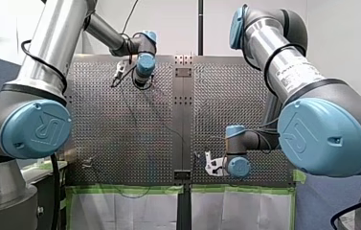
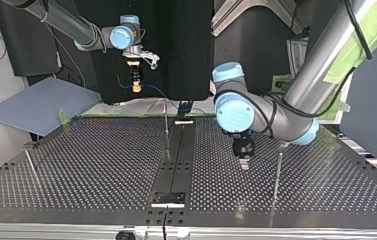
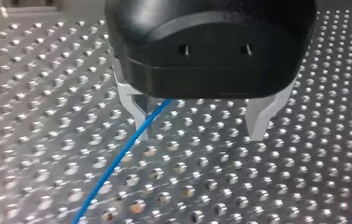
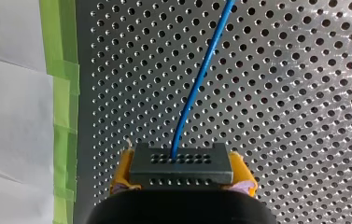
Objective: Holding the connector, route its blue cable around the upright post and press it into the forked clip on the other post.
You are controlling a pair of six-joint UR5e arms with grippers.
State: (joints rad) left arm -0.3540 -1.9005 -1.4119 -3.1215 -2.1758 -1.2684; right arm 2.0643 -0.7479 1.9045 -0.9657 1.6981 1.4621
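Dark grey, the connector [image 4: 181, 165] sat clamped between the yellow pads [image 4: 120, 176] of my right gripper [image 4: 183, 179], long axis pad to pad, holed face pointing ahead. Its blue cable [image 4: 197, 88] ran straight out over the perforated table [image 4: 304, 116]. My left gripper [image 3: 201, 133] held its fingers apart, the cable beside one

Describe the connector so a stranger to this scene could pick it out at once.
Start at the perforated table, then find my right gripper with yellow pads near the green tape. Clamped between those pads is the connector, a dark grey block with rows of small holes; unlike anything nearby, the blue cable runs straight out of its face.
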